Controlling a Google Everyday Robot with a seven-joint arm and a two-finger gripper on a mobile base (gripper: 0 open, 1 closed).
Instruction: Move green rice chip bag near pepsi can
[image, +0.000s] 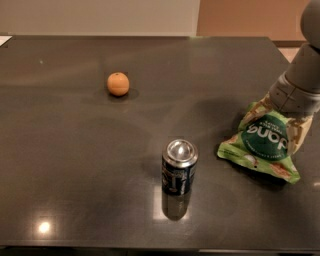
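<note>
The green rice chip bag is at the right of the dark table, its lower edge on the surface and its top raised. My gripper comes down from the upper right and is closing on the bag's crumpled top, with a pale finger showing at the bag's right side. The pepsi can stands upright at the front middle of the table, a short way to the left of the bag and apart from it.
A round orange fruit lies at the back left of the table. The table's right edge runs close behind the gripper, and its front edge is well below the can.
</note>
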